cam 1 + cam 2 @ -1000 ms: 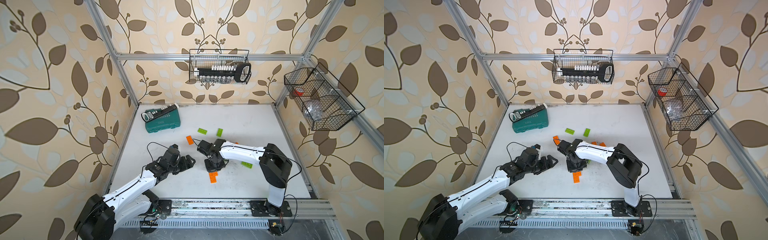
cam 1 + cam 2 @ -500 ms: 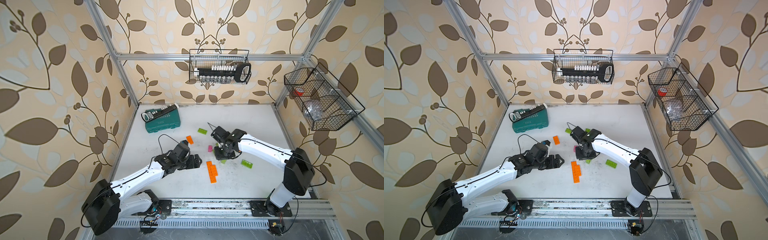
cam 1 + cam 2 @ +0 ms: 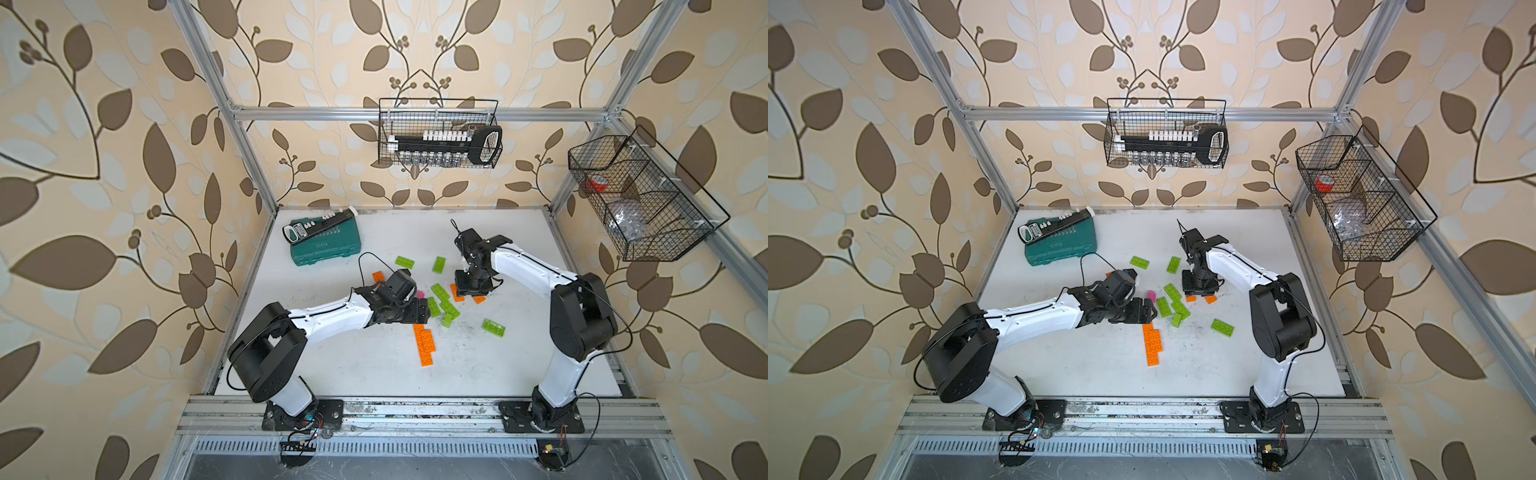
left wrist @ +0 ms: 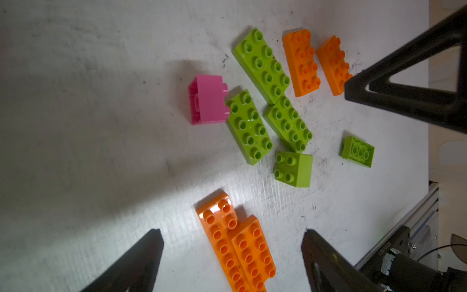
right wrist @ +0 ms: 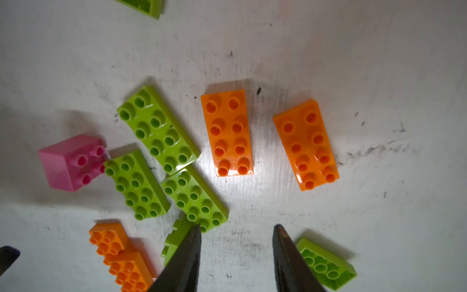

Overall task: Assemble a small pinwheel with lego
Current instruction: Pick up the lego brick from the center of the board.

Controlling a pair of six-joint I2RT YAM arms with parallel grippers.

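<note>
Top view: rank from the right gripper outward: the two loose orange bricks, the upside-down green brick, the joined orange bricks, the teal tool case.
From the right gripper:
1. Two loose orange bricks, just beneath it.
2. Upside-down green brick, toward the front.
3. Joined orange bricks, front centre.
4. Teal tool case, back left.

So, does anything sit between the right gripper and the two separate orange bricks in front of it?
Nothing visible: only bare table lies between the right gripper and the orange bricks. Green bricks sit just off to one side.
</note>
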